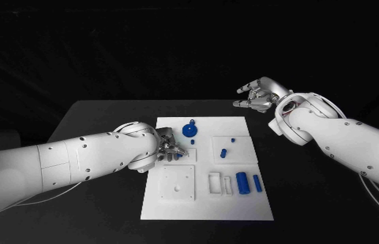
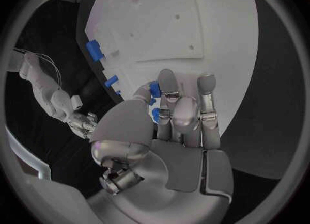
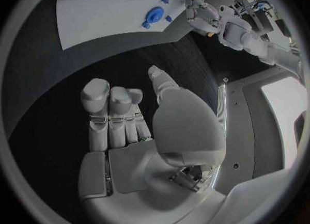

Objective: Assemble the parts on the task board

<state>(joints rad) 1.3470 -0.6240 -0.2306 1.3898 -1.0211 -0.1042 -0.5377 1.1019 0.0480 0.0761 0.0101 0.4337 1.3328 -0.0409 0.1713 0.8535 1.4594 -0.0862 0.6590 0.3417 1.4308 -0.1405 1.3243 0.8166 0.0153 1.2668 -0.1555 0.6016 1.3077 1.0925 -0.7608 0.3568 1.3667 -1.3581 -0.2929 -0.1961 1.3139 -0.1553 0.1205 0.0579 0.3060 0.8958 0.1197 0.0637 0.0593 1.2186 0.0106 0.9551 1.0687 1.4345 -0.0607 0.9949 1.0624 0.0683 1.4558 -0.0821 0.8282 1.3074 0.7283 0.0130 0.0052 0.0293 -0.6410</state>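
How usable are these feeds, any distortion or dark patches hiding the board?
Head view: evenly lit task board, surroundings black. Left wrist view: fisheye bends the board's edges, left hand hides some parts. Right wrist view: right hand over dark table, board curved at the rim.

Right hand (image 3: 139, 131), fingers (image 3: 97, 97) curled over black table (image 3: 71, 74), task board (image 3: 90, 12) beyond

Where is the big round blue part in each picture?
Head view: the round blue part sits near the task board's far edge, just beyond the left hand.
Left wrist view: I cannot pick it out.
Right wrist view: it lies on the board beside the left hand.
Shared landmark: the white task board.
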